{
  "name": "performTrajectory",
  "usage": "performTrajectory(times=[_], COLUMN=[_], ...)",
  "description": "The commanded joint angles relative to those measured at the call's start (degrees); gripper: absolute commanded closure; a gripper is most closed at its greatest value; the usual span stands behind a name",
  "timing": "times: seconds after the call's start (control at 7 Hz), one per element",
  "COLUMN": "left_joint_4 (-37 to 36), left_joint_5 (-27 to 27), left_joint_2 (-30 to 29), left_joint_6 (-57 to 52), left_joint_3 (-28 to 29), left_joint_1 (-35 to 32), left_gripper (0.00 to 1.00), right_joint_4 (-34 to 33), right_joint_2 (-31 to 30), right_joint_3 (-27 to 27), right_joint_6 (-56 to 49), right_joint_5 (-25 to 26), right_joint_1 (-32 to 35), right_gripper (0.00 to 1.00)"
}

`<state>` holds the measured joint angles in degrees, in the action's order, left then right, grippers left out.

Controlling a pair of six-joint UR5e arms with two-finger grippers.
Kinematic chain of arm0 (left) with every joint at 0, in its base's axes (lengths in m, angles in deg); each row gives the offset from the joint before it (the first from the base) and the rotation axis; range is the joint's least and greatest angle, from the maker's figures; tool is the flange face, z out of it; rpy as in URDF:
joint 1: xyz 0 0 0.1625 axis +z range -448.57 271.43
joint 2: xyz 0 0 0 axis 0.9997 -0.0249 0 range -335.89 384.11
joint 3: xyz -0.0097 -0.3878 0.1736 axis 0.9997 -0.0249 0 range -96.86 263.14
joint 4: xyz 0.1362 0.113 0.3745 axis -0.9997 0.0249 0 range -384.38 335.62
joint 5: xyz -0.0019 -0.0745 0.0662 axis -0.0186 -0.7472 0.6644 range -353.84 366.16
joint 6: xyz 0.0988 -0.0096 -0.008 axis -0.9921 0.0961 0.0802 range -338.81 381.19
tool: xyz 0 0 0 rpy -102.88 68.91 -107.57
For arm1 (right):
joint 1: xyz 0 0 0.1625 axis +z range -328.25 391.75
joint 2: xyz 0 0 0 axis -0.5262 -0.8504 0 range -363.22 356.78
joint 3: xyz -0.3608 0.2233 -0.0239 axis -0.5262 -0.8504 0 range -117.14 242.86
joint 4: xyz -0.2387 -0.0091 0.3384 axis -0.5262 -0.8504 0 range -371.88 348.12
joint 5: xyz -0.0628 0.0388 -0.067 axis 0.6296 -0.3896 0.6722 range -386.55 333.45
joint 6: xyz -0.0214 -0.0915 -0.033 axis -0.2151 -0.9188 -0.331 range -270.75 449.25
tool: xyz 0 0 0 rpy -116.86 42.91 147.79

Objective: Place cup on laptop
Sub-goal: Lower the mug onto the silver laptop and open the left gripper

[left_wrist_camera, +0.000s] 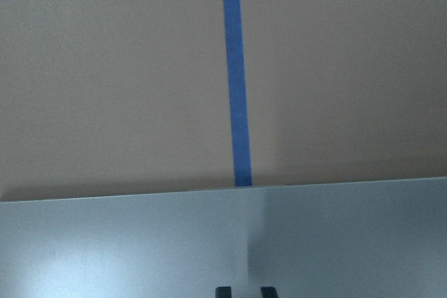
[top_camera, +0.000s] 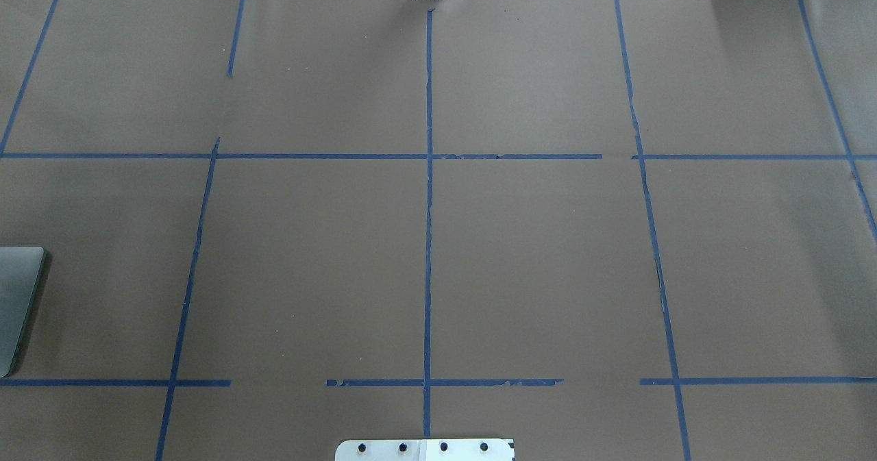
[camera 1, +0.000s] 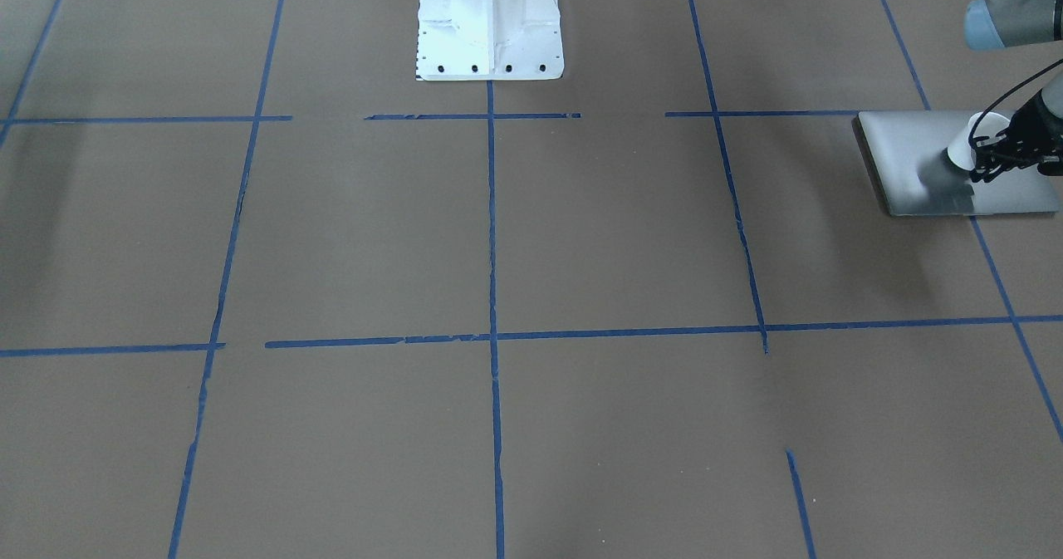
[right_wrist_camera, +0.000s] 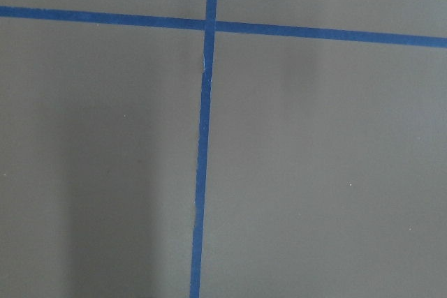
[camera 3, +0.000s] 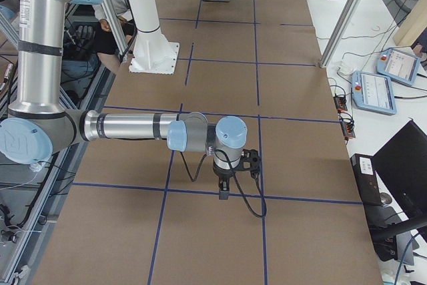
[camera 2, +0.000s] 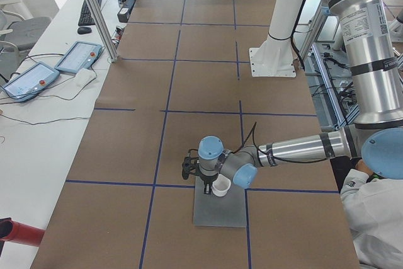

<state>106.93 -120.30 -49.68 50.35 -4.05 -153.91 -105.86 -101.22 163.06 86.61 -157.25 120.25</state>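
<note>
The silver-grey laptop [camera 1: 922, 152] lies flat at the table's end on my left; a strip of it shows in the overhead view [top_camera: 17, 303] and its lid fills the lower left wrist view [left_wrist_camera: 140, 242]. The small white cup [camera 1: 973, 139] stands roughly upright on the lid, its shadow on the lid beside it. My left gripper [camera 1: 987, 164] is shut on the cup at its rim side. From the left side, the cup [camera 2: 220, 187] sits over the laptop's far half [camera 2: 219, 212]. My right gripper [camera 3: 223, 195] points down over bare table; I cannot tell if it is open.
The white robot pedestal [camera 1: 488, 27] stands at the table's middle back. Blue tape lines [camera 1: 492, 227] grid the brown table. Two teach pendants [camera 2: 75, 58] lie on the side bench. A person in a white coat [camera 2: 378, 218] sits beside the robot.
</note>
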Motion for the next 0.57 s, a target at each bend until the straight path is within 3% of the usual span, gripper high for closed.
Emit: performTrajectory(times=[0.0, 0.14, 0.43], left_joint_4=[0.17, 0.43, 1.05], left_joint_5=[-0.01, -0.10, -2.02], left_joint_2=[-0.03, -0.12, -0.21], left_joint_6=[-0.07, -0.15, -0.68], left_joint_3=[0.01, -0.17, 0.18], left_joint_1=[0.04, 0.04, 0.22], left_gripper=[0.98, 0.92, 0.15], right_joint_4=[0.02, 0.02, 0.02], right_joint_2=[0.00, 0.00, 0.00], right_joint_3=[0.00, 0.00, 0.00], right_joint_6=[0.00, 0.00, 0.00], right_joint_5=[0.00, 0.09, 0.00], right_joint_1=[0.00, 0.00, 0.00], right_gripper=[0.00, 0.00, 0.00])
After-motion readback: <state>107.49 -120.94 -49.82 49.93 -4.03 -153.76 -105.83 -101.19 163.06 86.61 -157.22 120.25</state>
